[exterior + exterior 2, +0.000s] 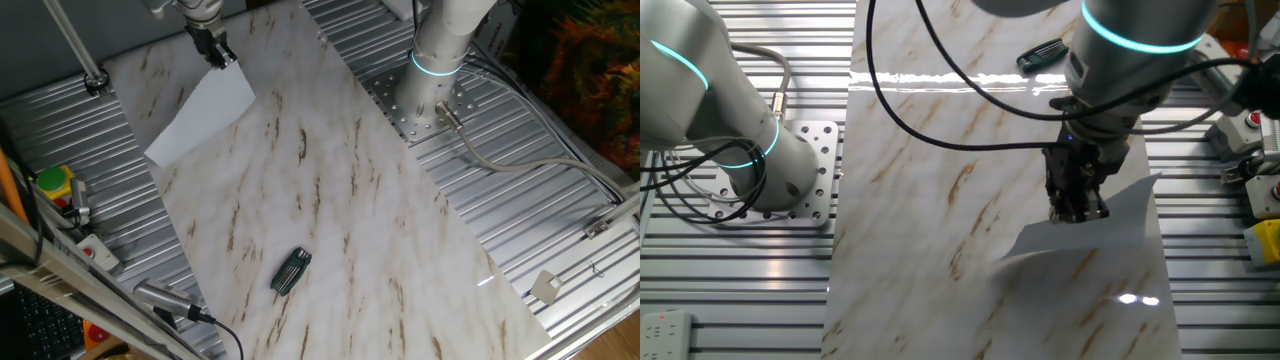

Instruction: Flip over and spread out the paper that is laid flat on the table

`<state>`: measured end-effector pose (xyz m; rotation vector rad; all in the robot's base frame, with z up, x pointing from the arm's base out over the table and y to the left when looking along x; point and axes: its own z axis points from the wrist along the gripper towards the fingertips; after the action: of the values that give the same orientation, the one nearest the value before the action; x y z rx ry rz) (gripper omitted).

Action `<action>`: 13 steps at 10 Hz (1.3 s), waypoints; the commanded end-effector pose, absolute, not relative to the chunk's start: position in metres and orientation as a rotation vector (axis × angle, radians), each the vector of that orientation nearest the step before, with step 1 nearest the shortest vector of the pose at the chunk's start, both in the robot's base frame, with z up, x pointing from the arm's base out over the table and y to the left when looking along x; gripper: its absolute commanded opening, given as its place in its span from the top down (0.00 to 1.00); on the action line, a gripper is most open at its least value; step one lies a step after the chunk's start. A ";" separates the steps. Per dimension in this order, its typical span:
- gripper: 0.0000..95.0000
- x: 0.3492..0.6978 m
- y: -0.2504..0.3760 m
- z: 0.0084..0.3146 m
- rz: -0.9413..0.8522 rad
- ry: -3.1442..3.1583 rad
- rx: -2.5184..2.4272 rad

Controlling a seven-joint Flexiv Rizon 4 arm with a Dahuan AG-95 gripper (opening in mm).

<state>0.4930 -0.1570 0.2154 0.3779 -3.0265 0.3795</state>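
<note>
The surface (330,200) is a long white marbled board with brown streaks, running from the upper left to the lower right of one fixed view, with ribbed grey metal (540,200) on both sides. The arm's base (432,85) stands on a bolted plate at the upper right, just off the board's edge.

The paper (200,118) sits in the upper left of that view, its lower corner reaching the board's left edge. In the other fixed view the paper (1110,230) looks lifted and bent at one corner, its lower part hanging above the board. The fingers (220,55) are clamped on the sheet's upper corner; in the other fixed view the fingers (1077,205) pinch its top edge.

A small black ribbed object (291,271) lies alone on the board at lower centre, well apart from the paper. Between them the board is bare marble. A yellow box with a green button (54,184) sits on the metal at far left.
</note>
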 end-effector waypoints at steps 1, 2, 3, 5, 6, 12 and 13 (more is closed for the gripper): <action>1.00 0.492 -0.155 0.216 0.376 -3.023 0.370; 1.00 0.492 -0.154 0.216 0.376 -3.024 0.363; 1.00 0.492 -0.153 0.216 0.373 -3.026 0.358; 1.00 0.492 -0.153 0.216 0.375 -3.029 0.348; 1.00 0.492 -0.153 0.216 0.370 -3.031 0.339; 1.00 0.492 -0.150 0.216 0.297 -3.056 0.302; 1.00 0.493 -0.150 0.216 0.272 -3.062 0.287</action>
<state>0.4925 -0.1500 0.2163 0.2883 -3.0638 0.2747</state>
